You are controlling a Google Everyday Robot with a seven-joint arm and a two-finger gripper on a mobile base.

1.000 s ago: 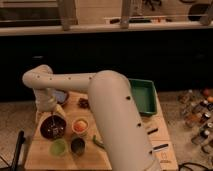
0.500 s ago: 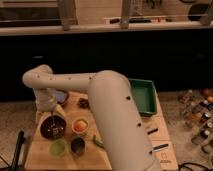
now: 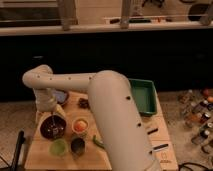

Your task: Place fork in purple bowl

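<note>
Fork hangs steeply, nearly upright, its lower end down inside the purple bowl and its upper end held between the fingers of the gripper. The gripper sits directly above the purple bowl, at the end of a thick white arm that sweeps in from the bowl's right. The purple bowl stands on a wooden desk. Just right of the purple bowl is a small orange dish. In front of the purple bowl stands a small green cup, with a dark cup beside it. Behind the purple bowl lies a bluish-lavender bowl, partly hidden by the gripper. Far right of the purple bowl is a green tray.
</note>
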